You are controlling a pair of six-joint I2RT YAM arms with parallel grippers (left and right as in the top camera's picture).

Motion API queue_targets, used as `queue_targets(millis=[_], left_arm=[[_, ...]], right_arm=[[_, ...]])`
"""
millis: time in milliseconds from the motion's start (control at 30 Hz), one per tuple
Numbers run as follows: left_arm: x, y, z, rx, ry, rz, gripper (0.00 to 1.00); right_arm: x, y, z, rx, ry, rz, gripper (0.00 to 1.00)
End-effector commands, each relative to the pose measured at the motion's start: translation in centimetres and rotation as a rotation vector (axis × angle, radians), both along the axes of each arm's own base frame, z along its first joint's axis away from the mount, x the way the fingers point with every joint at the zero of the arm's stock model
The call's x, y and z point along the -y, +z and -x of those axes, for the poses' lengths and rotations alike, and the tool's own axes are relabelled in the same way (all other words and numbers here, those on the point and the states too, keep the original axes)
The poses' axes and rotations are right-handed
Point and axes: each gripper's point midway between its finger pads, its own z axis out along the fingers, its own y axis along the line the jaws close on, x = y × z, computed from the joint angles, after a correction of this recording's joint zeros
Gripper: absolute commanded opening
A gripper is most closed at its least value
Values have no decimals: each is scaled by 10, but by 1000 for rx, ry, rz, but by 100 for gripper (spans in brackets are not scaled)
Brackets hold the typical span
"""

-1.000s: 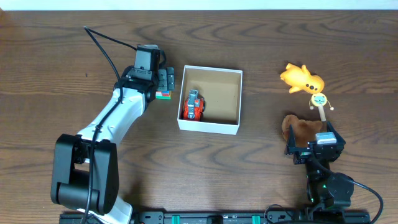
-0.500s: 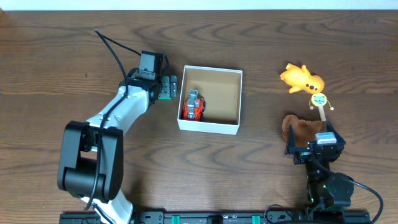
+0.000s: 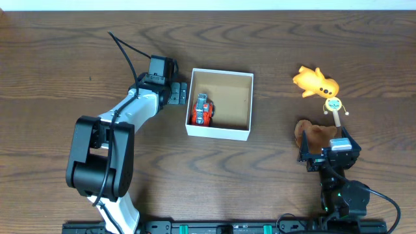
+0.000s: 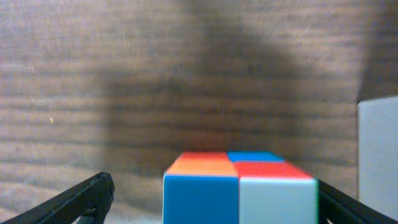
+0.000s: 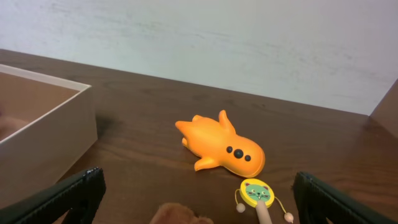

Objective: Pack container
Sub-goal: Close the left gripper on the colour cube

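Left end effector stands wide around a colourful cube left of the container; right end effector also wide.

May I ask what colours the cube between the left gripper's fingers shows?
The cube shows blue, white, orange and red squares, clearest in the left wrist view.

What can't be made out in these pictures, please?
Cube: overhead, mostly hidden under the left gripper; left wrist view, bottom edge cuts off its lower part.
Grip on the cube: left wrist view leaves the finger contact out of frame.
Brown plush: overhead, right gripper covers its near side; right wrist view shows only a sliver at the bottom edge.
Toy car in the box: too small overhead for detail.
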Motion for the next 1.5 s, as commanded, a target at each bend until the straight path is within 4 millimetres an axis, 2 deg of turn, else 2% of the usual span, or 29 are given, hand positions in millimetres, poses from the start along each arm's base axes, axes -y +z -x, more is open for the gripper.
queue_targets(millis=[0, 300, 633, 800, 933, 1067, 1200, 1333, 1467], left_arm=[[0, 1, -4, 16, -8, -3, 91], [0, 0, -4, 13, -8, -4, 88], [-1, -12, -1, -15, -7, -10, 87], [-1, -12, -1, -14, -7, -10, 77], [-1, -12, -1, -15, -7, -9, 74], [-1, -12, -1, -14, -7, -9, 67], [-1, -12, -1, -13, -7, -9, 65], [0, -8, -3, -4, -7, -7, 65], [0, 9, -7, 34, -7, 0, 65]], right_arm=[[-1, -1, 0, 0, 2, 7, 99], [-1, -1, 0, -1, 2, 7, 99], [-1, -1, 0, -1, 2, 7, 99], [-1, -1, 0, 0, 2, 7, 99], [-1, -1, 0, 0, 2, 7, 99], [-1, -1, 0, -1, 2, 7, 99], [-1, -1, 0, -1, 2, 7, 99], [-1, -1, 0, -1, 2, 7, 99], [-1, -1, 0, -1, 2, 7, 99]])
